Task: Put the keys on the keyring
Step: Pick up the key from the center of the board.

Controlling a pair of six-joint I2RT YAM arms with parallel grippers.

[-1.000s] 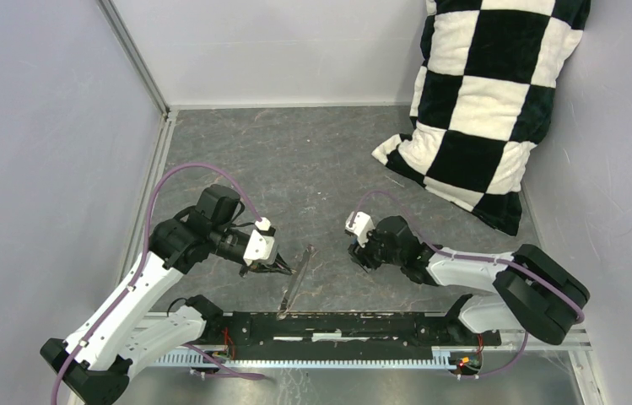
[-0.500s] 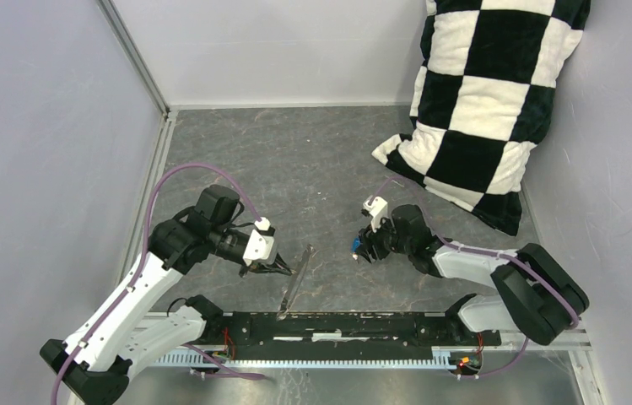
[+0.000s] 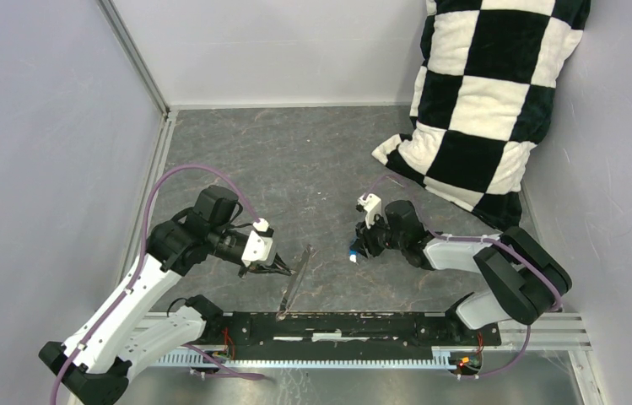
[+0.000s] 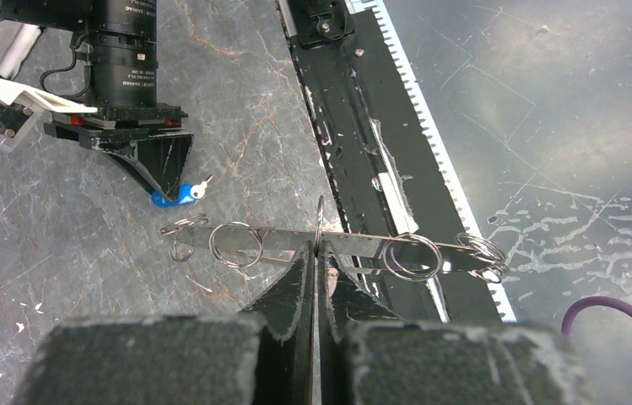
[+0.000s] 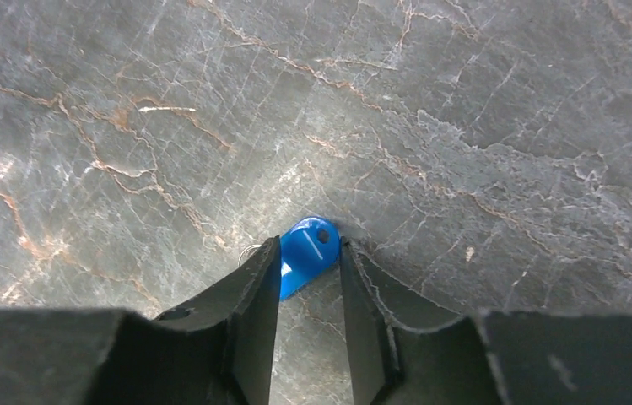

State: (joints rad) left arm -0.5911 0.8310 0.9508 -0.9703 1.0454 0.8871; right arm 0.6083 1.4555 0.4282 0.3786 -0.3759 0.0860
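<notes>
Left gripper [image 4: 316,263]: fingers pressed together, pinching the keyring [image 4: 354,245] on its wire near mid-length, low centre of the left wrist view.
Keyring: a long thin metal bar across the middle of that view, partly over the black rail [image 4: 354,126]. Small wire loops [image 4: 236,245] hang along it.
Why held so: probably to keep the bar steady with both sides of the pinch free for threading.
Right gripper [image 5: 310,253]: pointing down at the table [image 5: 464,126], centre of its own view. Its fingers are spread to the width of the key's head, one on each side. Whether they already squeeze it cannot be told.
Key [image 5: 305,243]: flat on the table with its blue head between those fingers. In the left wrist view its silvery blade pokes out beside the fingertip, upper left.
Step in hand: judged to be picking up the key.
Relation: in the top view the key lies right of the keyring, near but apart.
Risk: a small flat key may slide out of the fingers.
</notes>
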